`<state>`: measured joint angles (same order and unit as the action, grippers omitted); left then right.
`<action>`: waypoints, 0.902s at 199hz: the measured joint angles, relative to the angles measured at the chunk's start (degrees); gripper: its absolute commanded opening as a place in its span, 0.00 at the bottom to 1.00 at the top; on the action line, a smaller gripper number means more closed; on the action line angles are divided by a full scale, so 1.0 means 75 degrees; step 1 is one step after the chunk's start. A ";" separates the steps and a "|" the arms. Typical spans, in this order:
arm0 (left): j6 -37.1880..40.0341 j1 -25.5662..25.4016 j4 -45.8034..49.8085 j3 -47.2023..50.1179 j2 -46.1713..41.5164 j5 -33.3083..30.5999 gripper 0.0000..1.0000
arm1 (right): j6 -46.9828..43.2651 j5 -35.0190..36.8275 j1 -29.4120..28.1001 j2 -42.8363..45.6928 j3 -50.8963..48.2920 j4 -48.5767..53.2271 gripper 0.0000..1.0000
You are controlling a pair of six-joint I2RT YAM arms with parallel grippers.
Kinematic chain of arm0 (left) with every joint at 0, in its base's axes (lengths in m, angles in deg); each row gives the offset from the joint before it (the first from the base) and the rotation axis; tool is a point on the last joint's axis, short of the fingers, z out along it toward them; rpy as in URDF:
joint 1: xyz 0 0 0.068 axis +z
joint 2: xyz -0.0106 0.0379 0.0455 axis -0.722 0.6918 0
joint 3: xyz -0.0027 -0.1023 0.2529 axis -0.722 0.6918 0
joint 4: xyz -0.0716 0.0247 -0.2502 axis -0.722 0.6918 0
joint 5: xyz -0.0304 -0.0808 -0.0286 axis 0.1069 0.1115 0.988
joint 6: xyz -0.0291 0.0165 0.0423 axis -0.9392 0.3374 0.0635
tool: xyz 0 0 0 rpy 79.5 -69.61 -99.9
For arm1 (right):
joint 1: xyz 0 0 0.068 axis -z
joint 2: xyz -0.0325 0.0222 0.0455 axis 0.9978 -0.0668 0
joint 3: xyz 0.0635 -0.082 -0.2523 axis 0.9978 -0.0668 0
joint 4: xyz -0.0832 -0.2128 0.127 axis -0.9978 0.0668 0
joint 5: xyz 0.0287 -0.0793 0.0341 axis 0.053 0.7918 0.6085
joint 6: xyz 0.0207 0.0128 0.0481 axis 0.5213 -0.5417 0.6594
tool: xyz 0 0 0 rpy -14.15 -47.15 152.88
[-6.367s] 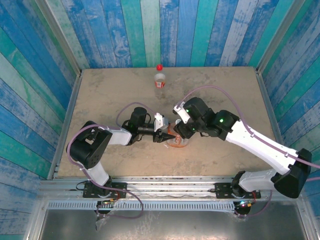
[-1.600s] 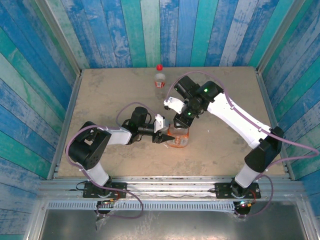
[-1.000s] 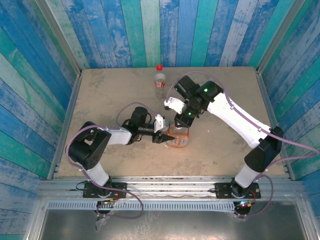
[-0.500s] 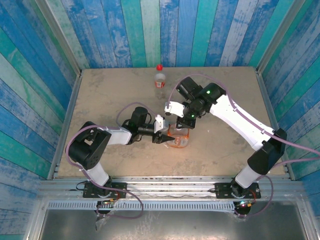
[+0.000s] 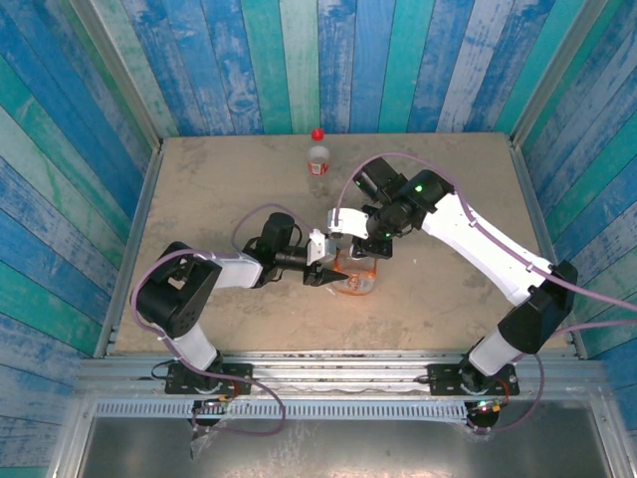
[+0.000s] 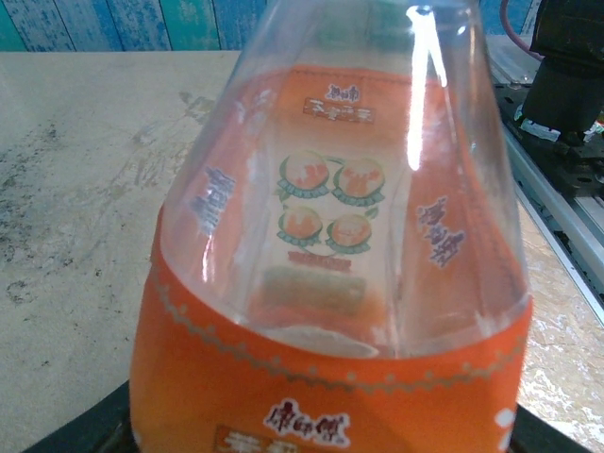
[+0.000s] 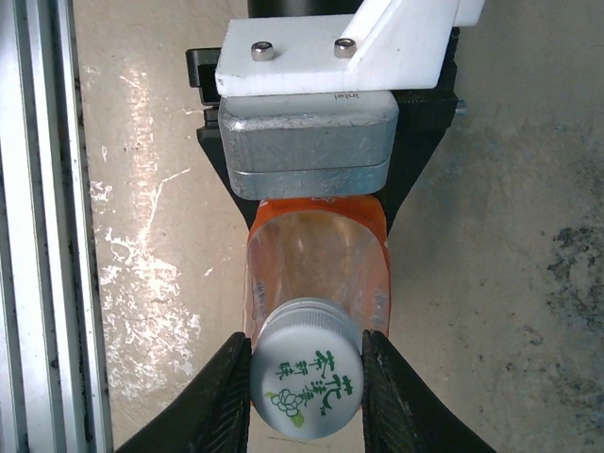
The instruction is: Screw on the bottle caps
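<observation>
Mid-table, left gripper (image 5: 333, 272) clamps orange bottle (image 5: 356, 283); right gripper (image 5: 362, 251) pinches its white cap (image 7: 306, 376). Far edge: small red-capped bottle (image 5: 318, 157) upright

We hold our left forearm stretched low and level toward the right, its gripper (image 5: 332, 271) clamped on the orange bottle (image 6: 330, 283), while our right arm arches over, wrist pointing straight down, its gripper (image 7: 307, 357) pinching the white cap (image 7: 307, 379).

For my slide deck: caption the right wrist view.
Right pincer grips the white cap on the orange bottle, which the left pincer holds.
</observation>
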<state>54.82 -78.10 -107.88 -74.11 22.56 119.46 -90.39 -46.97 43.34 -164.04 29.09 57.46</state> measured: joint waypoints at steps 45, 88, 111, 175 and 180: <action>-0.0163 -0.0003 -0.0052 0.0000 0.0000 -0.0015 0.58 | 0.0702 0.0402 -0.0204 0.0032 0.0000 -0.0020 0.21; -0.0262 -0.0003 -0.0052 0.0000 0.0000 -0.0041 0.58 | 0.1909 0.0589 -0.0268 0.0029 -0.0009 -0.0102 0.22; -0.0323 -0.0003 -0.0052 0.0000 0.0000 -0.0090 0.58 | 0.2588 0.0740 -0.0303 0.0009 -0.0006 -0.0134 0.23; -0.0449 -0.0003 -0.0058 0.0003 -0.0009 -0.0178 0.58 | 0.4543 0.1445 -0.0557 -0.0184 0.0210 -0.0076 0.24; -0.0472 -0.0003 -0.0061 0.0003 -0.0009 -0.0189 0.58 | 0.4739 0.1489 -0.0571 -0.0245 0.0283 -0.0029 0.24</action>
<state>51.28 -78.12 -108.34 -74.08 22.49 118.04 -54.85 -35.80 39.06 -165.88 31.21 57.24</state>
